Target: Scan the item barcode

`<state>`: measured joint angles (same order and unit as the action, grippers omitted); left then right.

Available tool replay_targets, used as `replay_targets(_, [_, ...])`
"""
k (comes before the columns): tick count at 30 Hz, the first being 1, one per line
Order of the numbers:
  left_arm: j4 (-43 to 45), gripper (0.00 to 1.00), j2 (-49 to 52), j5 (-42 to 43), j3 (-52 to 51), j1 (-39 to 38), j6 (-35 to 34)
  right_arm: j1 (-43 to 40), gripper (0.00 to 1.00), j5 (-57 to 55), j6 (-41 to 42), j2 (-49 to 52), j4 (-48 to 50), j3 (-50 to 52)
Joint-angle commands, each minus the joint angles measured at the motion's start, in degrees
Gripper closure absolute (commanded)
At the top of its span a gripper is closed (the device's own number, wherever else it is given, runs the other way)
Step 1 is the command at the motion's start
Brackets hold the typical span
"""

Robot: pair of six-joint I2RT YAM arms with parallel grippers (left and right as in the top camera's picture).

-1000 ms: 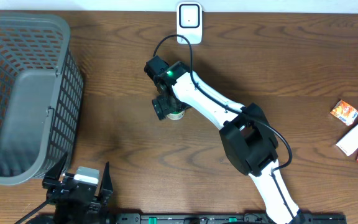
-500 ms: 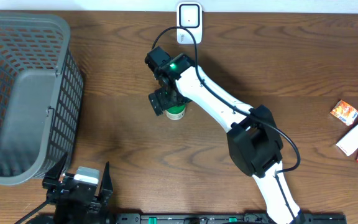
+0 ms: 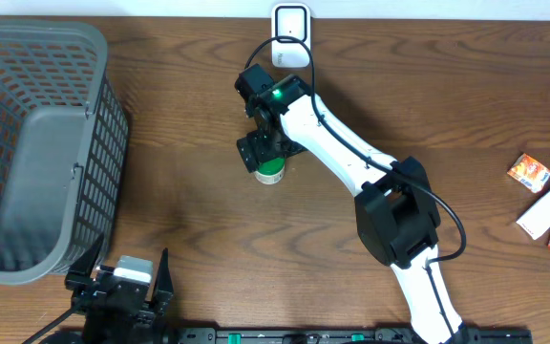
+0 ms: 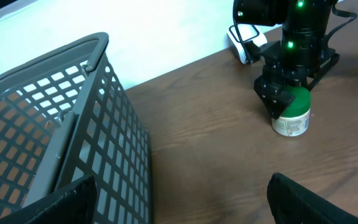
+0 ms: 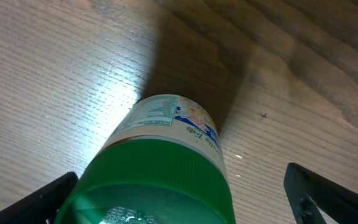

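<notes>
The right gripper stood with jaws wide apart at the green-capped jar; an off-centre closure could have tipped it over.

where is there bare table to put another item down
Bare wood lies between the basket and the jar, and a wider stretch between the right arm and the packets at the right edge. It is crowded near the scanner, where the right tool hangs over the jar.
</notes>
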<state>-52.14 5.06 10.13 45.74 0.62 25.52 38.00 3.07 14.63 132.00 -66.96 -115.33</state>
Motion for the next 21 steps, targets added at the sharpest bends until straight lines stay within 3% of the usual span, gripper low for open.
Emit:
replay_targets(1, [0.09,0.13,-0.35,-0.31,0.22,-0.11,-0.28,0.22,0.01,0.50,-1.92,-1.55,-0.20,0.42])
replay_targets(21, [0.09,0.13,-0.35,-0.31,0.22,-0.11,-0.28,1.29,0.01,0.48,-2.05,2.73,0.09,0.42])
